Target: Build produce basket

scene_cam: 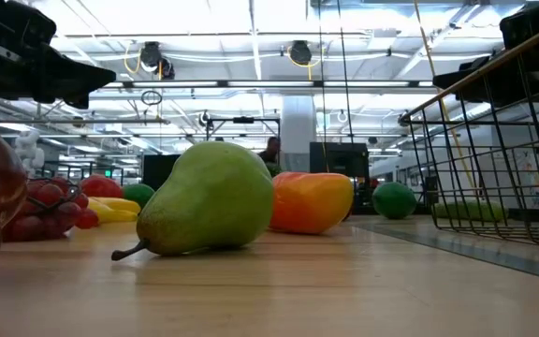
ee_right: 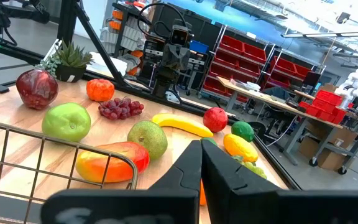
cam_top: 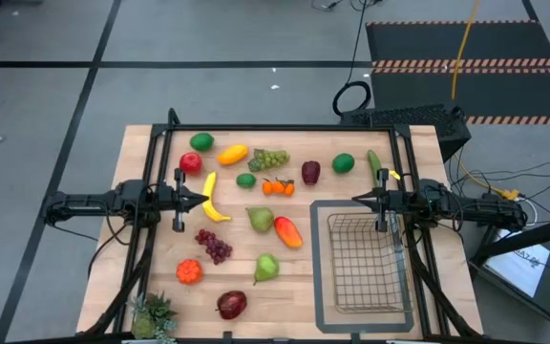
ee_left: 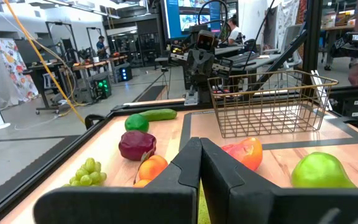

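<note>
Both arms level, facing inward: left end effector (cam_top: 201,200) clenched empty above the banana (cam_top: 212,199), right end effector (cam_top: 358,200) clenched empty beside the wire basket (cam_top: 365,260).

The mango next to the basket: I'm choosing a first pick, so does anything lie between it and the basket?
Nothing visible does. The mango lies on bare wood just left of the grey tray holding the basket; the nearest pear is on its far side.

- Your left gripper (cam_top: 201,200) sat pinched shut with the banana (cam_top: 214,202) just ahead, well below it.
- Your right gripper (cam_top: 358,200), also shut, faced bare wood ahead; the basket (cam_top: 363,261) rim stood just beside it.
</note>
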